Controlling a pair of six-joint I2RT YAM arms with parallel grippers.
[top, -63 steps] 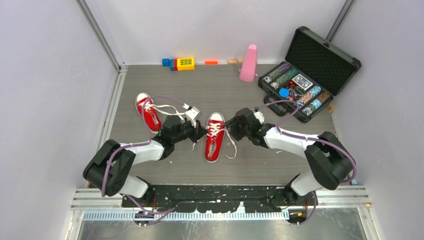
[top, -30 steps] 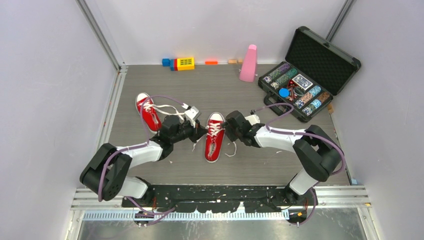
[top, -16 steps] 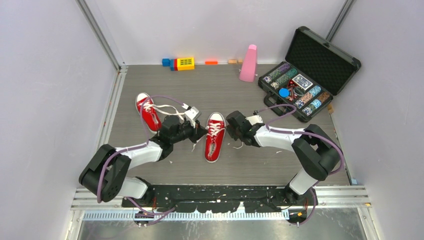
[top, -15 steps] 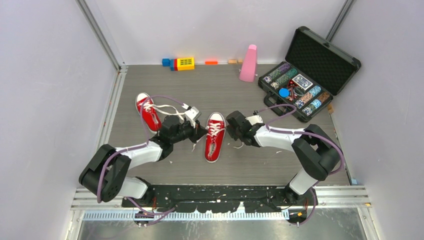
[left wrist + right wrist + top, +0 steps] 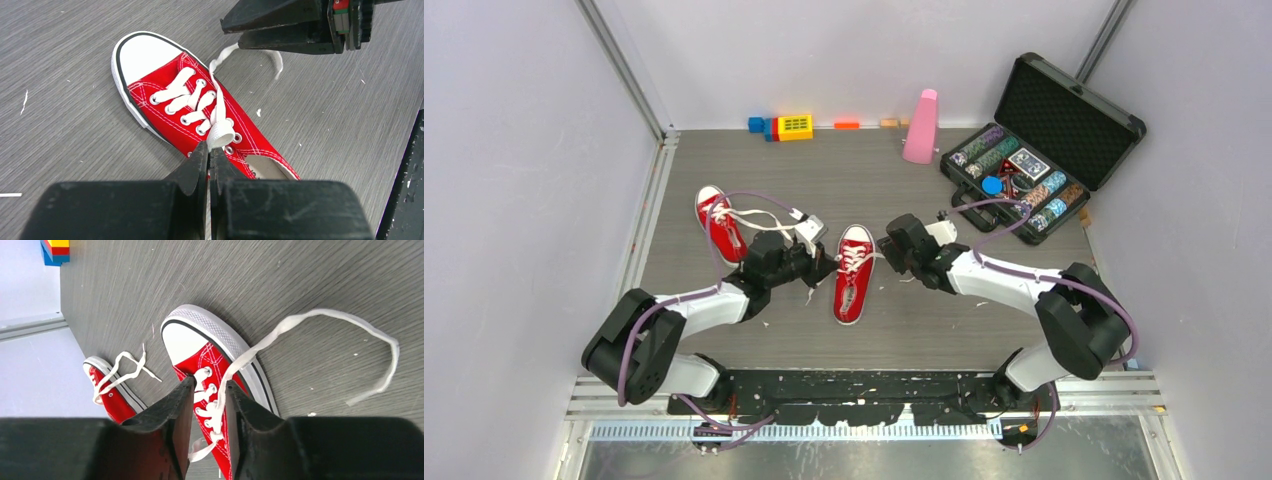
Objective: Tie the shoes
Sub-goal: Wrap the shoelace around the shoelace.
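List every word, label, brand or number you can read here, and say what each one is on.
Nothing can be read.
Box in the case: print too small.
Yellow block: grid pattern, no letters made out.
Middle shoe: no brand shows.

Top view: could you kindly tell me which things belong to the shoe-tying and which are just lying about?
Job: near red shoe, far red shoe, white laces.
Lying about: poker chip case, pink cone, coloured blocks.
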